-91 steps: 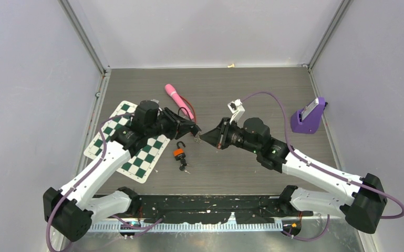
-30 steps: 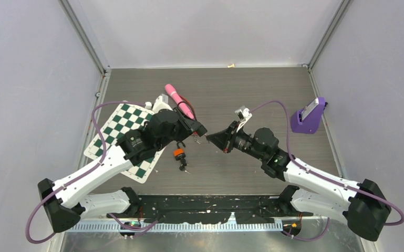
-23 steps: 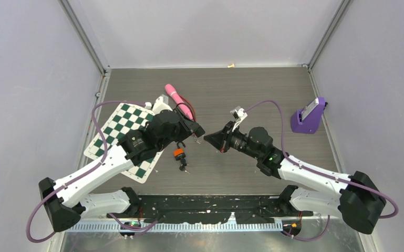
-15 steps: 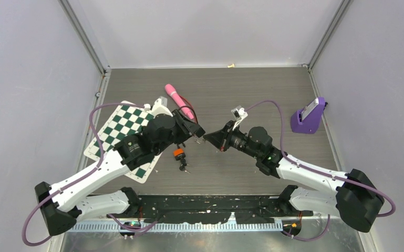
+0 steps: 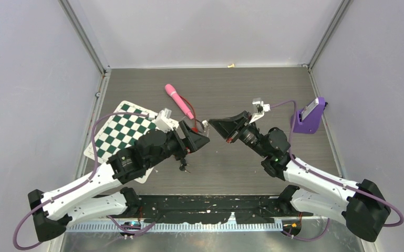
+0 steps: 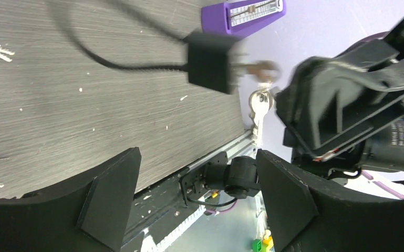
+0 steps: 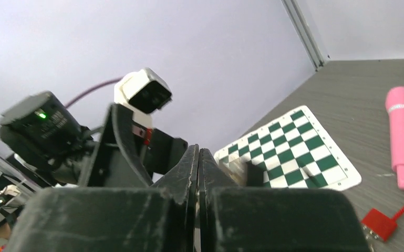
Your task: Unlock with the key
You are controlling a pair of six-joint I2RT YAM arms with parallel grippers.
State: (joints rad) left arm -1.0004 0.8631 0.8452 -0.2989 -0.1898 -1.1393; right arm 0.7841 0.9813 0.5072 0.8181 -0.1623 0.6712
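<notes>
A small black padlock [image 6: 208,62] with a thin black cable shackle hangs blurred in the air in the left wrist view. A silver key [image 6: 262,68] sticks out of its side, and a second key [image 6: 257,107] dangles from the ring. My right gripper [image 5: 211,122] is shut on the inserted key at its fingertips. In its own view the right gripper [image 7: 197,149] is pressed together, with the dark lock [image 7: 255,172] just beyond. My left gripper [image 6: 197,157] is open with nothing between its fingers, just below the lock. Seen from above, the left gripper [image 5: 198,134] faces the right one.
A green and white chessboard mat [image 5: 121,134] lies on the left, a pink cylinder [image 5: 178,100] with a red cord behind it, and a purple device [image 5: 309,116] at the right. Loose keys [image 5: 185,168] lie under my left arm, and a red tag [image 7: 378,223] is on the table.
The left gripper has opened, let go of the black padlock and drawn back toward the near edge. The right gripper has risen, keeping the key.
</notes>
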